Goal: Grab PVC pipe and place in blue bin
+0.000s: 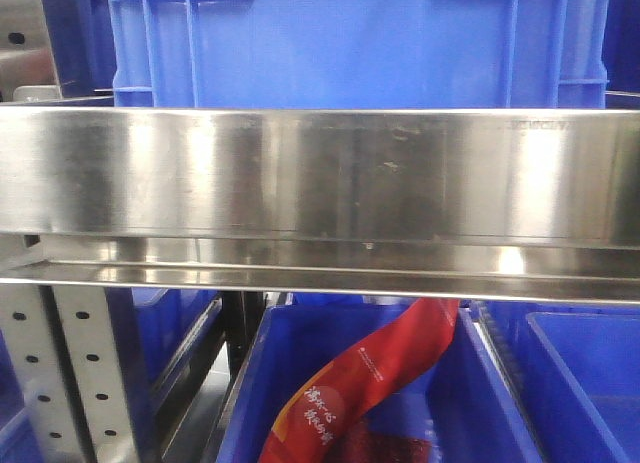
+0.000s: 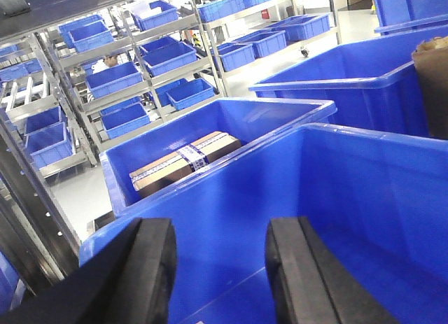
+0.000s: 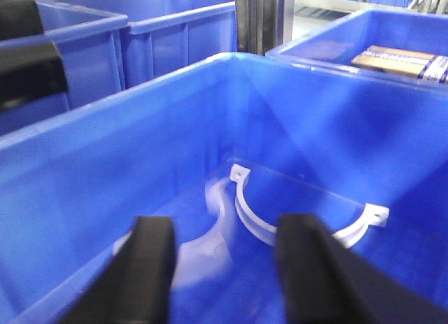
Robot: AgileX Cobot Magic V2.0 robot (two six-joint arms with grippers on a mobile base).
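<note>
A white PVC pipe piece, a flat-sided plastic strip bent into a half-ring with squared, holed tabs at both ends, is seen lying on the floor of a smooth blue plastic bin, near the far wall; a pale blurred shape (a reflection or a second piece, it cannot be told which) lies just beside it towards the left. This is shown only by the right wrist view, where the right gripper hangs above the bin with its black, rounded jaws spread apart and nothing between them. A neighbouring bin at the upper right holds a flat cardboard box.

In the left wrist view the left gripper is likewise held with jaws parted and empty, over the glossy inner wall of another blue bin. Behind it a taped brown carton rests in a further bin, and metal shelving loaded with blue crates fills the background.

The front view shows neither gripper nor pipe: a brushed steel shelf rail crosses the frame, and below it a red printed bag lies in a blue crate.
</note>
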